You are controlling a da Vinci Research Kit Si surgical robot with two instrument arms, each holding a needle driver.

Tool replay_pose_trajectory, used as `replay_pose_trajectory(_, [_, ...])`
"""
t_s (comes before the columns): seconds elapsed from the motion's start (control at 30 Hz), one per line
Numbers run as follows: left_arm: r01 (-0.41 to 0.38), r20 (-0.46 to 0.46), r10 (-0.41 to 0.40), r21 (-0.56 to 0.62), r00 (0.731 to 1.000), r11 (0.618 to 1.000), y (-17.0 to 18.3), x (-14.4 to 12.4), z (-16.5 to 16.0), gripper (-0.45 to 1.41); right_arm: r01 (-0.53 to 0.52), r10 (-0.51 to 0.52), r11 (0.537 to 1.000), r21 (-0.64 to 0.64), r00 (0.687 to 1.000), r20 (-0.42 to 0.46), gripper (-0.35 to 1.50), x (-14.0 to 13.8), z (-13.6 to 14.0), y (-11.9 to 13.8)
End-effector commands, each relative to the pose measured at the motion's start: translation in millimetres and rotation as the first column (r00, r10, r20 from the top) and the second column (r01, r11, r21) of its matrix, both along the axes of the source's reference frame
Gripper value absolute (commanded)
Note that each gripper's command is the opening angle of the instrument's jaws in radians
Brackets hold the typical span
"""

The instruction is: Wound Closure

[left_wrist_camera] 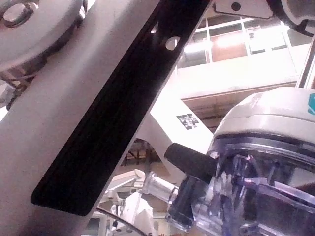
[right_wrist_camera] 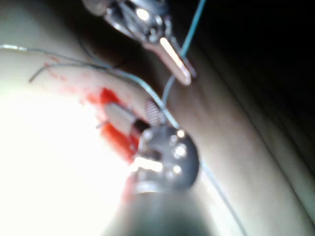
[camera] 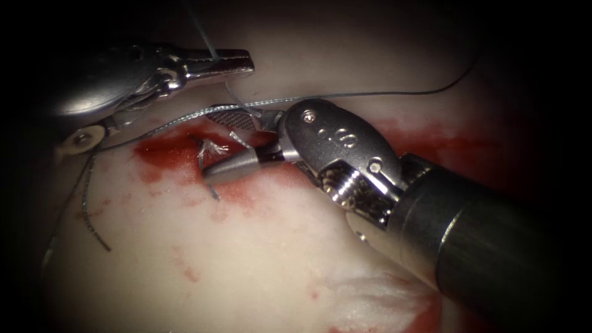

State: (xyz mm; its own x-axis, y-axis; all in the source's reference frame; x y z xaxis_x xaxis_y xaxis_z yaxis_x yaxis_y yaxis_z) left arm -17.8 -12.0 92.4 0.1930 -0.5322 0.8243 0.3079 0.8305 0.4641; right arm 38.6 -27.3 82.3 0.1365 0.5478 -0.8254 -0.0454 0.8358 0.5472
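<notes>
The pale tissue (camera: pixel 246 259) has a short cut (camera: pixel 161 152) wet with red fluid. A frayed knot (camera: pixel 214 148) sits in the cut. My left tool (camera: pixel 248 61) is above the cut, shut on a strand of thread (camera: pixel 209 43) that rises out of view and also drops toward the right tool. My right tool (camera: pixel 209 143) stands open over the knot, one jaw above it and one below, and the dropping strand (camera: pixel 237 102) runs in between them near the hinge. In the right wrist view the left tool (right_wrist_camera: pixel 176 63) holds the thread (right_wrist_camera: pixel 193 27) above my open right tool (right_wrist_camera: pixel 135 112). I cannot make out a needle.
A long strand of thread (camera: pixel 370 94) crosses from the far right over the right tool's upper jaw to the left. A loose tail (camera: pixel 86 209) curls on the tissue left of the cut. Red fluid (camera: pixel 444 145) stains the tissue right of the cut.
</notes>
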Motion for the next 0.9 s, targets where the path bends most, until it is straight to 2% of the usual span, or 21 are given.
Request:
replay_pose_trajectory(0.03, [0.002,0.004,-0.002,-0.005,1.0,1.0,1.2,-0.5,-0.6,-0.45,-0.014,0.014,1.0,-0.003,1.0,0.001,1.48,-0.5,-0.3,1.0])
replay_pose_trajectory(0.2, [-0.006,0.015,0.005,0.009,1.0,1.0,0.0,0.2,-1.5,-0.45,-0.026,0.027,0.996,0.081,1.0,-0.007,1.36,-4.5,-1.9,1.5])
replay_pose_trajectory(0.3, [-0.01,0.067,-0.001,0.154,0.998,0.988,-1.3,0.8,-2.2,-0.45,-0.031,0.033,0.991,0.131,0.999,-0.01,1.35,-6.1,-2.9,2.2])
replay_pose_trajectory(0.43, [-0.098,0.102,0.072,0.285,0.992,0.953,-5.1,2.6,-3.0,-0.45,-0.032,0.035,0.979,0.201,0.999,-0.015,1.35,-8.1,-4.5,3.2])
replay_pose_trajectory(0.5, [-0.151,0.086,0.131,0.301,0.988,0.942,-7.0,3.1,-3.4,-0.45,-0.041,0.045,0.975,0.22,0.999,-0.013,1.35,-9.1,-5.2,3.5])
replay_pose_trajectory(0.57, [-0.245,0.11,0.22,0.343,0.969,0.907,-9.1,3.2,-4.0,-0.45,-0.068,0.071,0.97,0.233,0.997,-0.002,1.35,-10.3,-5.9,3.8])
replay_pose_trajectory(0.63, [-0.271,0.108,0.25,0.471,0.962,0.84,-10.9,3.1,-4.7,-0.45,-0.096,0.097,0.96,0.263,0.995,0.01,1.35,-11.4,-6.6,4.1])
replay_pose_trajectory(0.7, [-0.252,0.04,0.308,0.679,0.951,0.69,-13.2,2.9,-5.6,-0.45,-0.123,0.122,0.953,0.278,0.992,0.022,1.33,-12.1,-7.0,4.2])
replay_pose_trajectory(0.73, [-0.177,-0.038,0.335,0.79,0.942,0.587,-14.0,2.9,-6.1,-0.45,-0.143,0.139,0.949,0.28,0.99,0.032,1.33,-12.5,-7.2,4.3])
replay_pose_trajectory(0.77, [0.035,-0.198,0.35,0.906,0.916,0.422,-14.7,2.7,-6.8,-0.45,-0.157,0.152,0.945,0.286,0.988,0.039,1.33,-12.6,-7.3,4.4])
replay_pose_trajectory(0.8, [0.175,-0.335,0.411,0.908,0.848,0.38,-15.1,2.3,-7.4,-0.45,-0.173,0.167,0.94,0.293,0.985,0.047,1.31,-12.6,-7.5,4.6])
replay_pose_trajectory(0.83, [0.17,-0.4,0.49,0.878,0.775,0.448,-15.2,1.9,-8.0,-0.45,-0.18,0.173,0.937,0.301,0.984,0.05,1.33,-12.6,-7.5,4.8])
replay_pose_trajectory(0.87, [0.06,-0.379,0.507,0.842,0.775,0.537,-15.1,1.6,-8.6,-0.45,-0.182,0.175,0.934,0.308,0.983,0.052,1.35,-12.6,-7.6,4.9])
replay_pose_trajectory(0.9, [0.024,-0.353,0.496,0.832,0.794,0.554,-15.0,1.4,-9.0,-0.45,-0.182,0.175,0.93,0.32,0.983,0.052,1.36,-12.5,-7.6,4.9])
